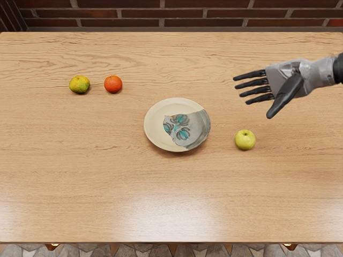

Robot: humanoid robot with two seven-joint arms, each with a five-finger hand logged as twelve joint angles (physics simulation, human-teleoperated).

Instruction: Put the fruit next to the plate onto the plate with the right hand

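The right hand [276, 83] hangs above the table [80, 160], its arm cut off at the right edge, fingers [249, 75] spread wide and holding nothing. The apple [245, 140] lies just right of the plate [154, 122], not touching it. An orange [113, 84] and a greenish citrus [79, 84] sit well to the left.

Light wooden table [80, 176] before a red brick wall [161, 13], tiled floor [161, 250] below.

Shows right hand [274, 84] spread at upper right, apple [245, 140] right of centre plate [156, 115], greenish fruit [79, 84] and orange [113, 84] upper left.
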